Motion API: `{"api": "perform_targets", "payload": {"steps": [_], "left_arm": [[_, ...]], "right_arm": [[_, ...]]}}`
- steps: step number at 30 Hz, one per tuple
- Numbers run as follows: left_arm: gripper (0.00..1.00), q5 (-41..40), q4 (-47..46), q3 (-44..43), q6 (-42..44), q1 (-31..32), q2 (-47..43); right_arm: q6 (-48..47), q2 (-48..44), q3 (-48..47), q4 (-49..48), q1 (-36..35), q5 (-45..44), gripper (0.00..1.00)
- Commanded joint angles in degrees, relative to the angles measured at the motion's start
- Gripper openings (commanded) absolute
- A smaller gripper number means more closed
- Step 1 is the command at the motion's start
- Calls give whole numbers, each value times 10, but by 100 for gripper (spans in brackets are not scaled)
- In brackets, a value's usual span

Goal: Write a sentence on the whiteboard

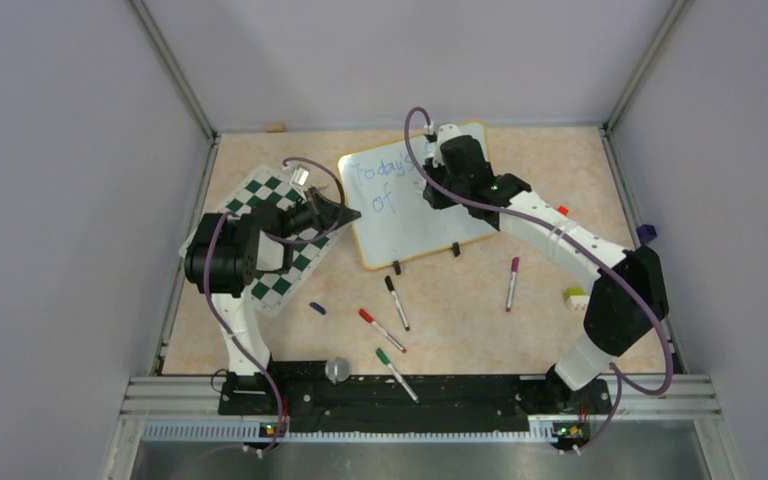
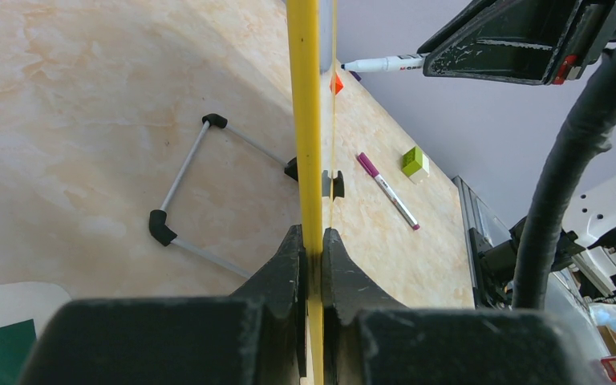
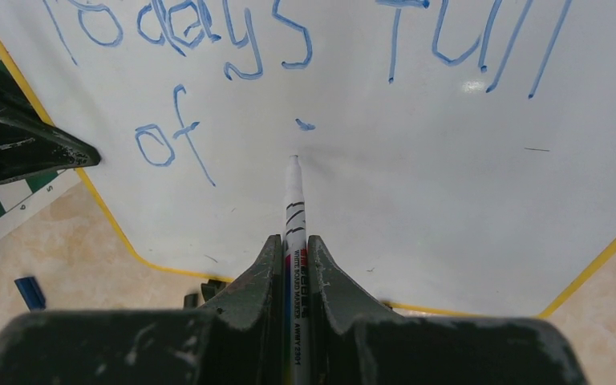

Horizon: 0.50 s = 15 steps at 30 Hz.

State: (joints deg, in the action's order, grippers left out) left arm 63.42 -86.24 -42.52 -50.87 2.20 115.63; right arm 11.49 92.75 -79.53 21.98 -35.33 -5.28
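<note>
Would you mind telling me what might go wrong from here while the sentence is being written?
The left tool grips the whiteboard only by its thin yellow rim, so writing pressure might shift or twist it. The right tool pinches the marker well behind its tip, so it may tilt and skew strokes. The left tool also sits near the blue lettering and might smudge it.

Beige table (image 1: 460, 335) carries whiteboard (image 1: 410, 228), chess mat (image 1: 282, 286), scattered markers (image 1: 397, 303)

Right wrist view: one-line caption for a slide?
Right tool grips a marker, tip at the whiteboard, the unfinished blue sentence reading "Todays full of" plus a dot.
</note>
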Motion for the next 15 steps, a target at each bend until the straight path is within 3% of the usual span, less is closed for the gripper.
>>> {"api": "perform_targets", "payload": {"steps": [1,15], "left_arm": [[0,8,-66,3,48,-3,-19],[0,8,-66,2,49,-3,-19]], "right_arm": [[-9,3,-27,-24,5,0,0],[-12,25,-41,-26,5,-1,0]]}}
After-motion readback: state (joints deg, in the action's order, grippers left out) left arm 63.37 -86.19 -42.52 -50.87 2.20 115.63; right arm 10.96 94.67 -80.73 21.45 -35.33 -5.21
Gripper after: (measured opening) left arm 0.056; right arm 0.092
